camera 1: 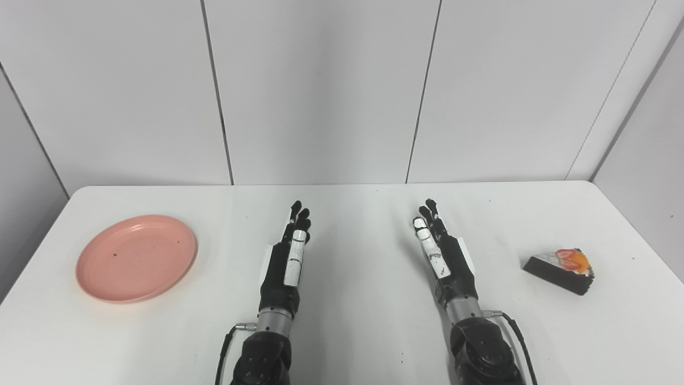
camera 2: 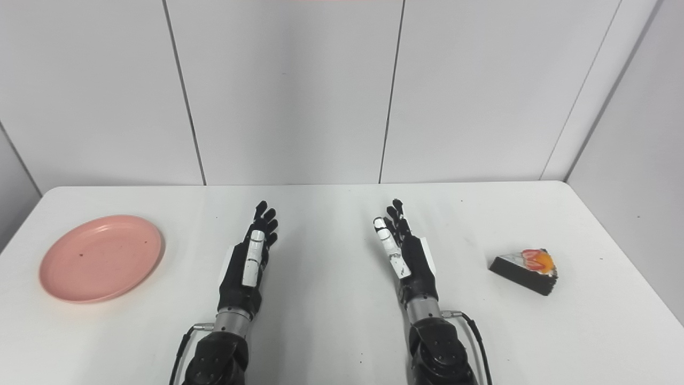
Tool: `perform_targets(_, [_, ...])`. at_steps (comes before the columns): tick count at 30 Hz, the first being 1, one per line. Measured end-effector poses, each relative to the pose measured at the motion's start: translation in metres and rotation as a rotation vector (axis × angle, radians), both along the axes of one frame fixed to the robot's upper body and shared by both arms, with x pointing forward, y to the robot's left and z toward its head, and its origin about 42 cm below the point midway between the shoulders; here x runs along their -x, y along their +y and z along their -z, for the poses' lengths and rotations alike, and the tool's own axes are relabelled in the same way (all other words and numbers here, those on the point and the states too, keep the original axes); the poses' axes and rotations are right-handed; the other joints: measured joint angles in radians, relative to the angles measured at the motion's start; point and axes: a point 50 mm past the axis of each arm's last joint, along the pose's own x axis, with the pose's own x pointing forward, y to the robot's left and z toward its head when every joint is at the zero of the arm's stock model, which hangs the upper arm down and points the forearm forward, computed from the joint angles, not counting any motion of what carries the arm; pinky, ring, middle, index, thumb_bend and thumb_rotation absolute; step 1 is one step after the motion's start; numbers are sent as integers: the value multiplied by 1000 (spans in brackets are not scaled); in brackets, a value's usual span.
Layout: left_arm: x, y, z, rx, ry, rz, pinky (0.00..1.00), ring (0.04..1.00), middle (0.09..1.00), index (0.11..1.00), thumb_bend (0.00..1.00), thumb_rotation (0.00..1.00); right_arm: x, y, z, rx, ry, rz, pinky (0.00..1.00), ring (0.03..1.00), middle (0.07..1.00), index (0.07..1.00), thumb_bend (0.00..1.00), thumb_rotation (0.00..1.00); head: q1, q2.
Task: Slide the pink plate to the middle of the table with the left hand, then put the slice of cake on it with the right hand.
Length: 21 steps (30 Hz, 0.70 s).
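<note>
i'm starting from nothing: pink plate [camera 1: 136,258] sitting left of my spread left hand [camera 1: 286,262], slice of cake [camera 1: 561,269] waiting right of my spread right hand [camera 1: 443,256].

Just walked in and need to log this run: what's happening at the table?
Nothing is being handled yet. Both the left hand and right hand rest open near mid-table, holding nothing. The round pink plate sits bare at the table's left side; the dark wedge-shaped cake slice with fruit topping lies at the right.

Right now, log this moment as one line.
left hand: open, idle | right hand: open, idle | round pink plate: table's left, unmoved | dark cake slice: right, untouched
</note>
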Motion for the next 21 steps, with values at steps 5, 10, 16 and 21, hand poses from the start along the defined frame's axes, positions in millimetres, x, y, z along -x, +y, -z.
perform_targets(5, [0, 0, 0, -2, 6, 1, 970, 976, 978, 974, 635, 1000, 0, 0, 0, 2, 0, 0, 979, 941, 971, 1000, 627, 826, 0, 0])
perform_targets(10, [-1, 0, 0, -5, 6, 3, 959, 964, 967, 958, 647, 998, 0, 0, 0, -1, 0, 1, 984, 942, 970, 998, 627, 821, 0, -2])
perform_targets(16, [-1, 0, 0, -5, 6, 3, 972, 973, 977, 974, 629, 1000, 0, 0, 0, -1, 0, 0, 985, 943, 972, 1000, 628, 821, -2, -2])
perform_targets(21, [-1, 0, 0, -5, 6, 3, 967, 974, 977, 970, 631, 1000, 0, 0, 0, 0, 0, 0, 973, 937, 968, 996, 628, 824, 0, 0])
